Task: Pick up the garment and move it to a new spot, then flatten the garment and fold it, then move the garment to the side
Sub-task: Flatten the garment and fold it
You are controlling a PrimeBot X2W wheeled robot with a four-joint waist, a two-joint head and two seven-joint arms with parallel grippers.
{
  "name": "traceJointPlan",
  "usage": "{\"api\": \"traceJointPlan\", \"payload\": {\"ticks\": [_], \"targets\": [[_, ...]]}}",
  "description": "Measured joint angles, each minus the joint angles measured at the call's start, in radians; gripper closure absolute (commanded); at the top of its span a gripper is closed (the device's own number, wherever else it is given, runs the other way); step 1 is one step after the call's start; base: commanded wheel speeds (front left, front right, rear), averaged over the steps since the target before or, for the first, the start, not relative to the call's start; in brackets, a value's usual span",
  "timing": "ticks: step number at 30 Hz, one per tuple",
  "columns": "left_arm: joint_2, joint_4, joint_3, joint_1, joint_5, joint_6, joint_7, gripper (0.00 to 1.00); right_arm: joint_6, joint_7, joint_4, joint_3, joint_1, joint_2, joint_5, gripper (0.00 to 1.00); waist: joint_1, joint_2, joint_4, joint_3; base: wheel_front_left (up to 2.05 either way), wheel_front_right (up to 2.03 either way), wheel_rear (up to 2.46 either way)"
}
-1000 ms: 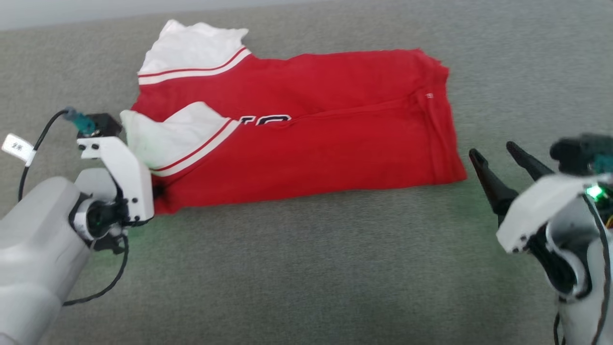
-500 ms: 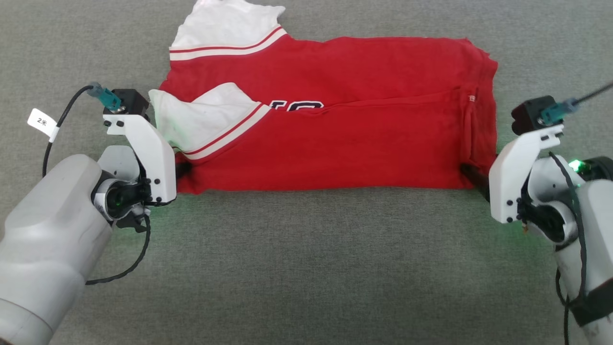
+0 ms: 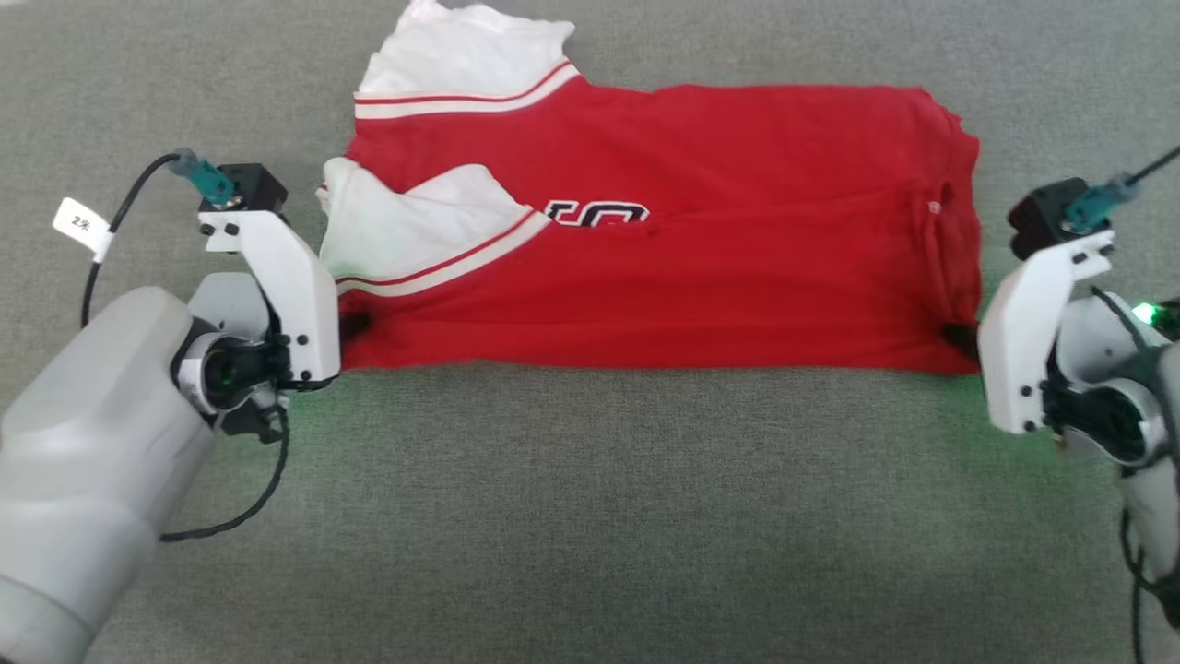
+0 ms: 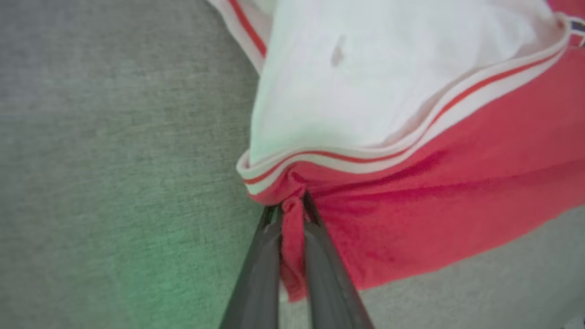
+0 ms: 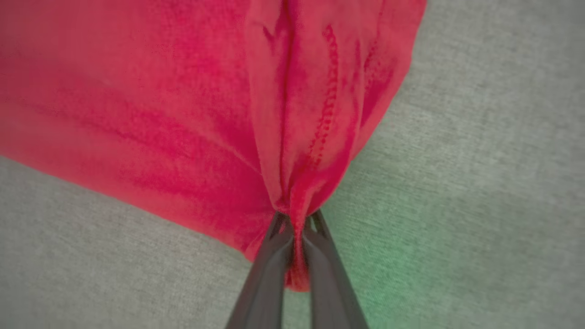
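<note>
- The garment (image 3: pixel 701 277) is lying on a grey woven surface (image 3: pixel 590 516), folded into a long red band that is running left to right across the upper half of the head view.
- The far sleeve (image 3: pixel 461 65), white with red-and-white trim, is projecting beyond the far edge at the left end of the band.
- The near sleeve (image 3: pixel 415 235) is lying folded over the red body, just beside the left wrist.
- Black, white-outlined lettering (image 3: pixel 597 215) is showing in part along a crease near the middle of the band.
- The left gripper (image 3: pixel 355 325) is clamping the near left corner of the garment. In the left wrist view its fingers (image 4: pixel 256 274) are pressing together on a pinch of red cloth just below the striped trim.
- The right gripper (image 3: pixel 959 334) is clamping the near right corner. In the right wrist view its fingers (image 5: pixel 265 283) are closing on a gathered fold of the stitched hem.
- The near edge of the garment is running almost straight between the two grippers.
- Whether the pinched corners are resting on the surface or lifted clear of it cannot be determined.
- The surface is reaching every edge of the head view, flat and finely textured.
- A green glow (image 3: pixel 931 406) is tinting the surface beside each wrist.
- A black cable (image 3: pixel 111 231) carrying a white tag (image 3: pixel 78 224) is looping from the left wrist.
</note>
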Motion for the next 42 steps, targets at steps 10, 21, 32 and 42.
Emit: {"api": "traceJointPlan", "payload": {"ticks": [10, 21, 32, 42], "targets": [[0.146, -0.284, -0.011, 0.111, -0.002, 0.142, 0.067, 1.00, 0.000, 0.130, -0.216, -0.055, 0.128, -0.070, 0.038, 1.00, 0.0000, 0.0000, 0.026, -0.033, 0.00, 0.00, 0.00], [0.271, -0.641, -0.017, 0.330, -0.021, 0.319, 0.038, 0.83, 0.000, 0.204, -0.362, -0.125, 0.326, -0.073, 0.037, 0.97, 0.0000, 0.0000, 0.039, -0.035, 0.00, 0.00, 0.00], [0.264, -0.628, -0.017, 0.338, -0.016, 0.319, 0.021, 0.00, -0.002, 0.102, -0.361, -0.123, 0.360, -0.016, -0.004, 0.00, 0.0000, 0.0000, 0.023, -0.045, 0.00, 0.00, 0.00], [0.388, -0.713, 0.027, 0.160, 0.064, 0.319, 0.079, 0.00, -0.003, -0.133, -0.540, -0.253, 0.358, 0.060, -0.045, 0.00, 0.0000, 0.0000, -0.045, -0.046, 0.00, 0.00, 0.00]]}}
